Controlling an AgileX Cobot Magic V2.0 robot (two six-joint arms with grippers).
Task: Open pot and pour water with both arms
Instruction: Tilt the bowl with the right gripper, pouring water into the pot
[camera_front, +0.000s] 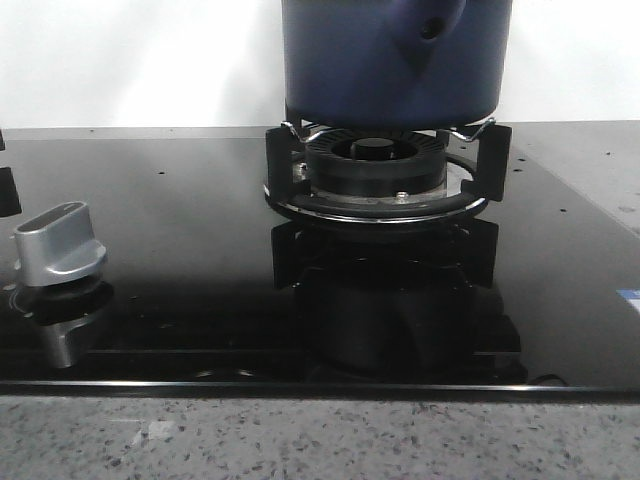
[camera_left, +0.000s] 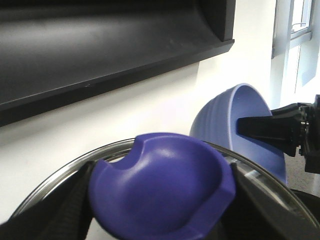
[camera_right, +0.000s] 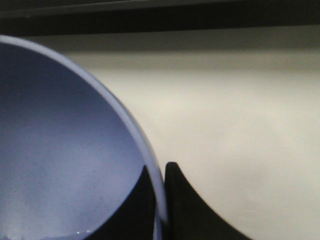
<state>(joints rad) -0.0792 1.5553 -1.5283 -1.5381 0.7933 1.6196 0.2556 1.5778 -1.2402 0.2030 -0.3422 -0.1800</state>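
Left hand (camera_left: 162, 200) grips lid knob (camera_left: 160, 187), off pot (camera_front: 395, 60).

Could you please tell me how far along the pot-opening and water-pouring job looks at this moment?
Opening looks done or nearly so: the left gripper is shut on the lid knob, with wall showing behind the lid's metal rim. In hand: the right gripper pinches the rim of the light blue bowl, held tilted. The pot sits on the burner. Pouring itself isn't visible, so it appears left.

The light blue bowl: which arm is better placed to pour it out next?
Probably the right: the right gripper pinches the bowl by its rim, while the left gripper is clamped around the lid knob.
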